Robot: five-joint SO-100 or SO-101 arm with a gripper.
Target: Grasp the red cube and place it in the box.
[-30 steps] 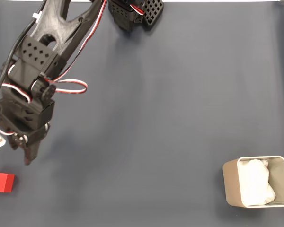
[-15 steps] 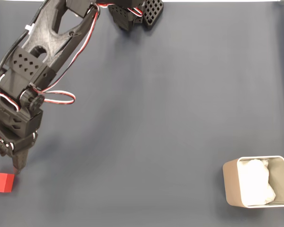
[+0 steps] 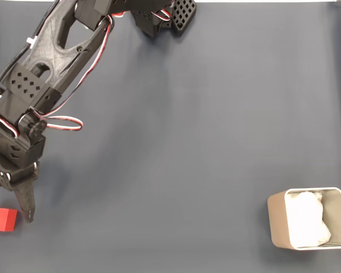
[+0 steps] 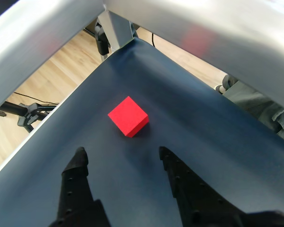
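I am seeing the fingers (image 4: 123, 155) standing wide apart and holding nothing, hovering just short of the red cube (image 4: 128, 116) lying on the table (image 3: 204, 142) at its near-left edge in the fixed view, with the box (image 3: 308, 218) sitting well apart at near right.

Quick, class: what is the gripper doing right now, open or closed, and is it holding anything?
Gripper: open and empty; the red cube lies on the mat just ahead of its fingertips, not touched.
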